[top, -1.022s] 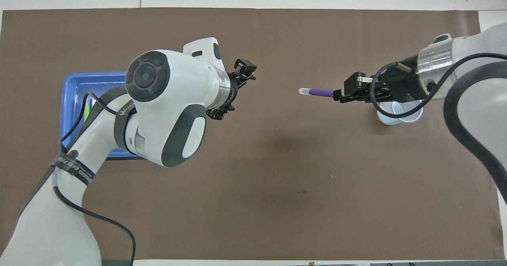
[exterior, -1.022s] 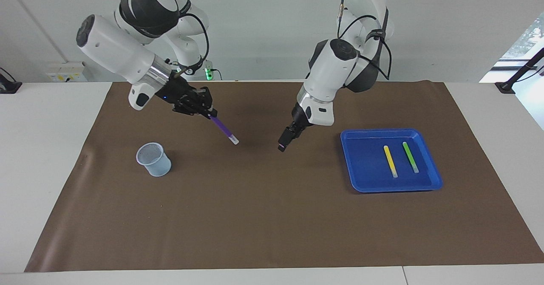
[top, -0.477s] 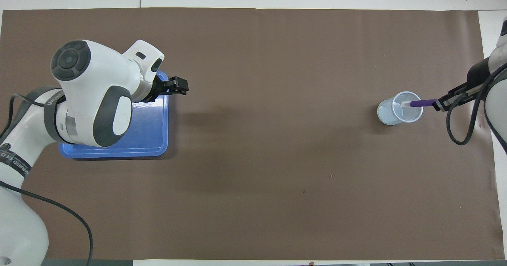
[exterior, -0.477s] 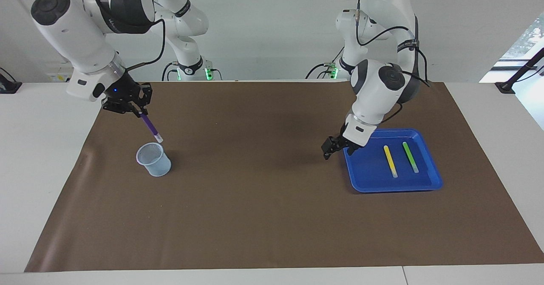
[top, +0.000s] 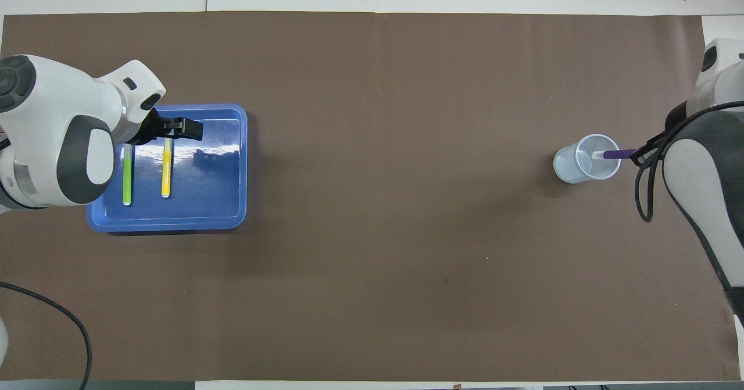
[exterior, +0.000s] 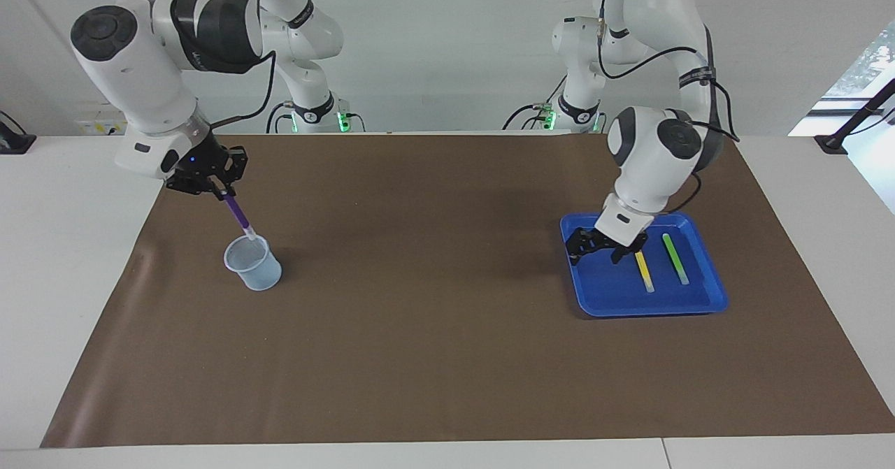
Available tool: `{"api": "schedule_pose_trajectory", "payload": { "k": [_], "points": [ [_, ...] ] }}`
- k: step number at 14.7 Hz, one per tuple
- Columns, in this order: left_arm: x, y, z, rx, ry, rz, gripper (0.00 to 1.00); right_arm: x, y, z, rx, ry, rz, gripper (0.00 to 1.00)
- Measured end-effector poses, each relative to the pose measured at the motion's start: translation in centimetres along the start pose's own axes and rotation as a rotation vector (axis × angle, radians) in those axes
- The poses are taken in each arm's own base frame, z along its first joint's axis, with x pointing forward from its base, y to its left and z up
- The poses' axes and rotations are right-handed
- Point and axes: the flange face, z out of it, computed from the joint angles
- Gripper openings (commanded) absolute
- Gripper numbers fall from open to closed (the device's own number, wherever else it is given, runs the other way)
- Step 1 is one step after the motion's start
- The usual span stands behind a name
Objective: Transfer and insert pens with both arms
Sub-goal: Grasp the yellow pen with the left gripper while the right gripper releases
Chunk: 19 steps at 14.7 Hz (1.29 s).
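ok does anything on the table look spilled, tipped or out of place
Nothing stands out. The cup stands upright, the purple pen held by the right end effector angles into its mouth, and the yellow pen and green pen lie in the tray.

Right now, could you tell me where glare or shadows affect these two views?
Overhead view: pale glare streaks across the blue tray floor beside the yellow pen, and a soft shadow lies on the brown mat near the tray. Facing view: the tray shows almost no glare; faint arm shadows darken the mat, and bright daylight washes out the window at the edge.
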Motion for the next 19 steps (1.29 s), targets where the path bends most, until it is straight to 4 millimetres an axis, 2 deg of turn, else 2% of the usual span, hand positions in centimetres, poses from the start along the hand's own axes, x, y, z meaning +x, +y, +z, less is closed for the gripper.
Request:
{"api": "schedule_pose_trajectory", "payload": {
  "k": [2, 3, 4, 5, 6, 7, 8, 13, 16, 17, 19],
  "points": [
    [-1.0, -0.6, 2.3, 0.004, -0.009, 0.038, 0.93, -0.1, 0.0, 0.6, -0.004, 0.008, 0.000, 0.00],
    [-1.4, -0.5, 3.4, 0.003, -0.022, 0.055, 0.86, -0.2, -0.1, 0.9, -0.007, 0.014, -0.002, 0.10],
    [-1.7, -0.3, 4.5, 0.000, -0.038, 0.066, 0.75, -0.2, -0.3, 1.4, -0.009, 0.017, -0.003, 0.50],
    [-1.9, -0.3, 5.3, -0.001, -0.048, 0.072, 0.65, -0.3, -0.4, 1.8, -0.010, 0.021, -0.004, 0.85],
    [-2.1, -0.3, 5.9, 0.000, -0.051, 0.075, 0.40, -0.3, -0.4, 2.1, -0.014, 0.028, -0.006, 1.00],
    [-2.3, -0.4, 6.5, 0.001, -0.053, 0.074, 0.14, -0.2, -0.5, 2.3, -0.018, 0.034, -0.006, 1.00],
    [-2.3, -0.6, 6.6, 0.005, -0.045, 0.073, 0.00, -0.2, -0.5, 2.3, -0.019, 0.038, -0.007, 1.00],
    [-2.3, -1.7, 5.8, 0.012, -0.028, 0.015, 0.00, -0.2, -0.7, 1.7, -0.026, 0.048, -0.011, 1.00],
    [-2.2, -1.3, 5.4, 0.010, -0.026, -0.074, 0.00, 0.6, -1.7, -0.4, -0.012, 0.067, -0.023, 1.00],
    [-2.1, -0.9, 4.6, 0.008, -0.025, -0.115, 0.00, 1.1, -2.7, -1.3, 0.024, 0.084, -0.026, 1.00],
    [-1.9, 0.2, 1.8, 0.001, -0.039, -0.222, 0.00, 2.0, -4.6, -2.3, 0.138, 0.123, 0.007, 1.00]
  ]
}}
